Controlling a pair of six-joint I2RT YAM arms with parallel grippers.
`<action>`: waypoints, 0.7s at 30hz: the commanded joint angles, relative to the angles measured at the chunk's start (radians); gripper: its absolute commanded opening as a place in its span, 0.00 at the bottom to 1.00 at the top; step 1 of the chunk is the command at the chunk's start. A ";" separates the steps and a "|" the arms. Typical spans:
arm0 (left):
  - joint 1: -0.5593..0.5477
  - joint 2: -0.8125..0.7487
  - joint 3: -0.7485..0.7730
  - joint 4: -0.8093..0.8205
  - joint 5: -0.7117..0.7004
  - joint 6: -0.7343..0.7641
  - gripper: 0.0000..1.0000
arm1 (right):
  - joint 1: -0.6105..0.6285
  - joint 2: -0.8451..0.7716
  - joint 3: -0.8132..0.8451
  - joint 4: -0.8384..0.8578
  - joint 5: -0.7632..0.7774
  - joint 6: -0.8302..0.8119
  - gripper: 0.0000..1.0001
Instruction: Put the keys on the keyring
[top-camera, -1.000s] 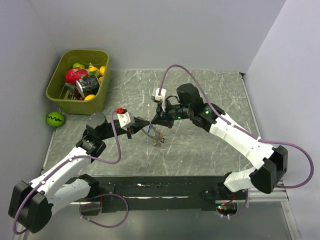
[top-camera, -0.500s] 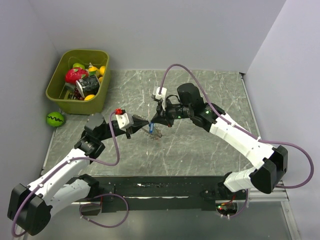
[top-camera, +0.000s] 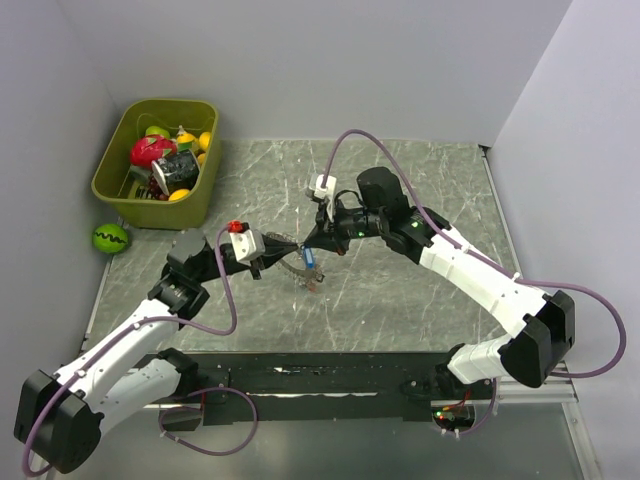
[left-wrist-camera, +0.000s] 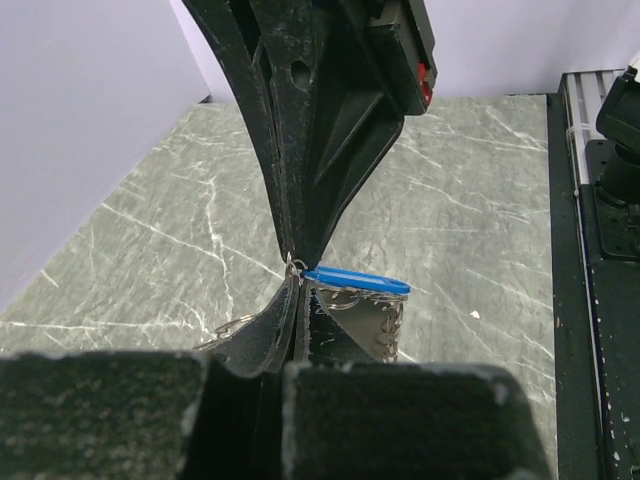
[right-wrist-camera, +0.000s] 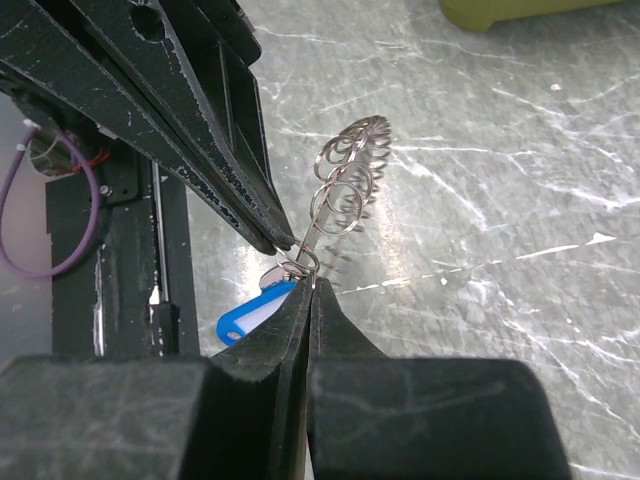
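Keyring (right-wrist-camera: 340, 190): suspended clear of the surface, over the middle of the table, at the point where my two pincers meet. My left gripper (left-wrist-camera: 297, 292) is closed, with its fingertips pressed together on the small top ring of the keyring. My right gripper (right-wrist-camera: 312, 288) is likewise closed and nips the same small ring from the opposite side, so the two sets of tips touch. The linked loops of the keyring hang from that pinch, and their shadow lies on the surface beneath. A blue key tag (left-wrist-camera: 355, 281) projects sideways from the pinch, just beside my right fingertips. Whether its key is threaded onto the ring I cannot tell.

Surface: a grey-green table (top-camera: 420, 290) with white marbled veins and a black rail (top-camera: 320, 370) along the near edge. Room: plain pale walls (top-camera: 350, 60) on three sides. An olive bin (top-camera: 108, 180) of toy fruit stands in the far left corner. A striped green ball (top-camera: 110, 237) lies just beside it, at the left edge of the marbled surface.

Change from one second ago: the blue key tag was already visible from above and now shows more broadly at the pinch. Both arms hold nearly the same pose. Bin and ball are unmoved.
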 joint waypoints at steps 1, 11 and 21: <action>-0.009 -0.041 -0.001 0.158 0.096 -0.014 0.01 | -0.026 -0.033 -0.021 0.056 -0.036 -0.007 0.04; -0.009 -0.047 -0.012 0.190 0.133 -0.017 0.01 | -0.107 -0.191 -0.135 0.213 -0.137 0.062 0.73; -0.009 -0.028 -0.020 0.263 0.177 -0.057 0.01 | -0.149 -0.226 -0.178 0.296 -0.265 0.110 0.84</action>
